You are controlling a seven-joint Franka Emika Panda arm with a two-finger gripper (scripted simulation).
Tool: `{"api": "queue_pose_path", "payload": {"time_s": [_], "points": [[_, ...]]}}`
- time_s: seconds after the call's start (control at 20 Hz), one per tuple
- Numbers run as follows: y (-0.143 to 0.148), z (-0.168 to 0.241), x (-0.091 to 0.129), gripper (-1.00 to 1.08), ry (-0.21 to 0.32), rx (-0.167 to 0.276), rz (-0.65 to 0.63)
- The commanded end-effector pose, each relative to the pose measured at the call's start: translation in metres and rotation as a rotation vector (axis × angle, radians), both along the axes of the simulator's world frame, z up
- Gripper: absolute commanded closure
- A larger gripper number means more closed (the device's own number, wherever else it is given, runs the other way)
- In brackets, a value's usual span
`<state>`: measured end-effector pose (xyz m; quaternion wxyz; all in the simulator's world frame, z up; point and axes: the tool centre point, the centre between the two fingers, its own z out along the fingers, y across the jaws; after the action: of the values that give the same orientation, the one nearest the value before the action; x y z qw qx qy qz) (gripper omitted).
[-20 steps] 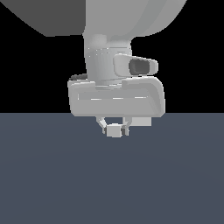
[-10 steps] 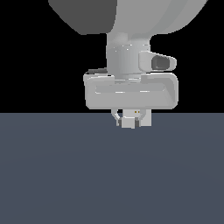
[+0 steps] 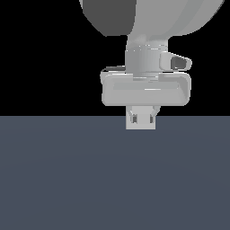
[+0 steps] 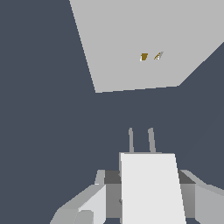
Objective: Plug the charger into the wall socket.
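Gripper point(image 3: 141, 117) clamped on the charger point(image 4: 151, 188): white block sits between the two fingers point(image 4: 87, 205), one on each flank. Its two grey prongs project forward beyond the fingertips, aimed toward the wall socket point(image 4: 140, 39). Prongs and plate well apart; the socket's two yellowish holes lie ahead, uncovered.

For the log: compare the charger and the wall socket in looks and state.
The charger is a narrow white block with two grey prongs, held in the hand. The wall socket is a broad, flat, light-grey plate with two yellowish holes, standing free. Prongs and holes remain apart.
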<state>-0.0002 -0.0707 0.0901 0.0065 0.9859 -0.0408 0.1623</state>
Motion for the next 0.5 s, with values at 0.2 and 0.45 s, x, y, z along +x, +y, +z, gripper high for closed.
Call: {"api": "queue_pose_path", "payload": {"time_s": [0.2, 0.45], "points": [[-0.012, 0.007, 0.012, 1.08, 0.002, 0.001, 0.058], [-0.017, 0.009, 0.018, 1.08, 0.004, 0.001, 0.083]]}}
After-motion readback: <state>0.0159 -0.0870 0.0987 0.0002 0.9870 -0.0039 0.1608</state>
